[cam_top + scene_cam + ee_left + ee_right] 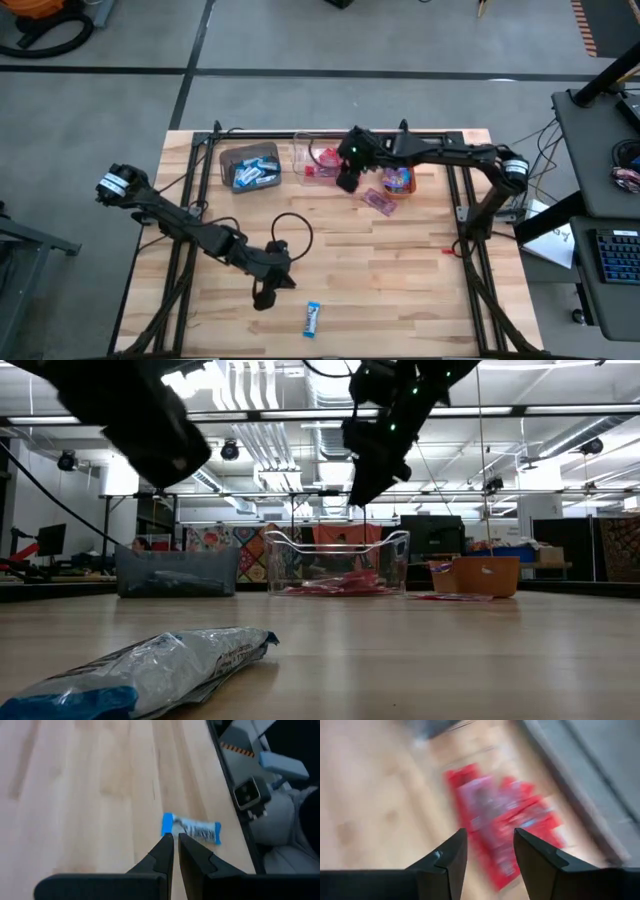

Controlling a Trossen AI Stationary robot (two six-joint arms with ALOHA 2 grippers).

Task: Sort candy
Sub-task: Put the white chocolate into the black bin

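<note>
The left gripper (262, 297) is hanging over the near part of the wooden table (400, 290), its two dark fingers (164, 851) pressed together with only a thin slit between them and nothing caught there. Just past its tips a blue-and-white candy (191, 828) is lying flat on the bare boards, close to the near table edge; in the high view the same sweet (312, 318) is sitting a little to the right of the gripper and apart from it. From table height it is filling the foreground as a crinkled shiny wrapper (140, 672).

Farther back, the right gripper (346, 180) is hovering above the clear bin (313, 160), with its fingers (445, 862) standing apart and empty. Directly below them a blurred heap of red candy (505, 827) is lying inside that bin, and the low view shows red wrappers (340, 582) resting on its floor.

To the left of the clear bin, the grey bin (249, 166) is holding several blue-and-white candies (256, 176). To the right, the orange bin (398, 180) is standing near the back edge, and a pink candy (377, 202) is lying on the table just in front of it, outside every bin.
</note>
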